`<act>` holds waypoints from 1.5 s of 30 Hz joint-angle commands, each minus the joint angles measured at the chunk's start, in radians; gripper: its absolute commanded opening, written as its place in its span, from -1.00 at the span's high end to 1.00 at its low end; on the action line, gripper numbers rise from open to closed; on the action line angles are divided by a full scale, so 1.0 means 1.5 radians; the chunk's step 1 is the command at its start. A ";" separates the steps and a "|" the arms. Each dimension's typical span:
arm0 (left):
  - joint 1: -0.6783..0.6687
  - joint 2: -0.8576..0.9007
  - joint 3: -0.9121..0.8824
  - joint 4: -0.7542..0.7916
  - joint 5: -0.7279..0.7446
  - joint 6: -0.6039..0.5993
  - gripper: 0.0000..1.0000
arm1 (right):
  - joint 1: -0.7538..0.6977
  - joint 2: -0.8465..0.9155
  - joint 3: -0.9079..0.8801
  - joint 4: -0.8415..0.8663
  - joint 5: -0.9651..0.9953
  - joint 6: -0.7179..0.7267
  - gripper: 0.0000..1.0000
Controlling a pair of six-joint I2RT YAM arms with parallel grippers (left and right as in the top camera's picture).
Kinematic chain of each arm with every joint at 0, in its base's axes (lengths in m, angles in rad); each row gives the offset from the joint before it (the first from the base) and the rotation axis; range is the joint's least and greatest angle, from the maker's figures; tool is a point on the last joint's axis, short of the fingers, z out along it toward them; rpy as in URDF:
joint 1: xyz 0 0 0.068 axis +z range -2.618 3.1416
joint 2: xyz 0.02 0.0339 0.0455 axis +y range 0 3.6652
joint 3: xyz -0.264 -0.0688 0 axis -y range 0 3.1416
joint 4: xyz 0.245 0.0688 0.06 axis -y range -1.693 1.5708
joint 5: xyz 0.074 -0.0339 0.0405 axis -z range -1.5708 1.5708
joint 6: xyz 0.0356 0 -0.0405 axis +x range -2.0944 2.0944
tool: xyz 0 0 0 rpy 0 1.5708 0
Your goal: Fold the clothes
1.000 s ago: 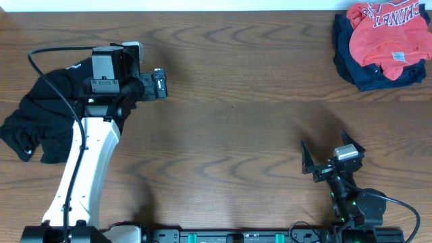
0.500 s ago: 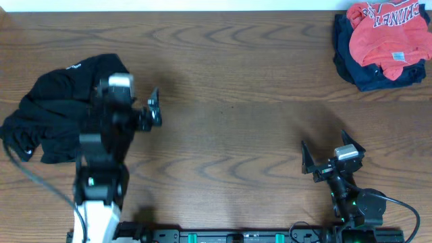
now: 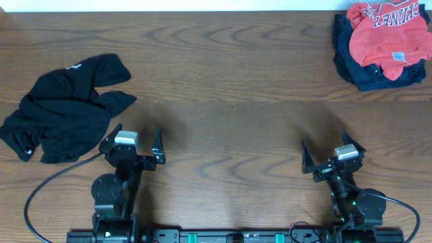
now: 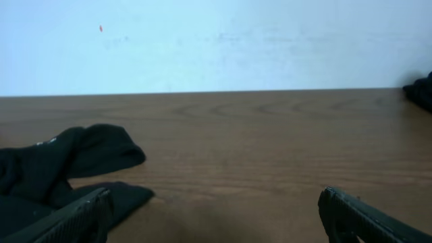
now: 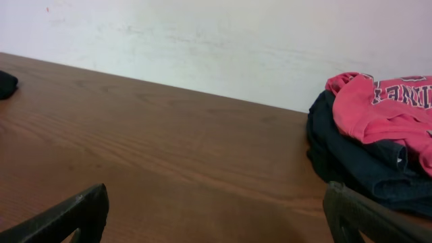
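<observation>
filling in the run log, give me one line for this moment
left hand: open, empty | right hand: open, empty | black garment: crumpled, left side | coral-red T-shirt: atop navy garment, far right corner

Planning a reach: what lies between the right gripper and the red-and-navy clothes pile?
Only bare table from the right gripper to the clothes pile; overhead and right wrist views both show it.
</observation>
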 commanded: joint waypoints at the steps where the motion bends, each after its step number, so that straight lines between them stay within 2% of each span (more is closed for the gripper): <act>1: 0.003 -0.040 -0.037 0.014 -0.008 0.011 -0.96 | 0.004 -0.005 -0.002 -0.003 0.004 0.008 -0.99; 10: 0.003 -0.091 -0.082 0.013 -0.008 0.011 -0.96 | 0.004 -0.005 -0.002 -0.002 0.004 0.008 -0.99; 22: 0.003 -0.184 -0.082 -0.040 -0.008 0.011 -0.96 | 0.004 -0.005 -0.002 -0.003 0.004 0.008 -0.99; 35: 0.003 -0.204 -0.082 -0.082 -0.008 0.011 -0.96 | 0.004 -0.005 -0.002 -0.003 0.004 0.008 -0.98; 39: 0.003 -0.204 -0.082 -0.143 -0.009 0.011 -0.96 | 0.004 -0.005 -0.002 -0.003 0.004 0.008 -0.99; 45: 0.003 -0.204 -0.082 -0.140 -0.008 0.011 -0.96 | 0.004 -0.005 -0.002 -0.003 0.004 0.008 -0.98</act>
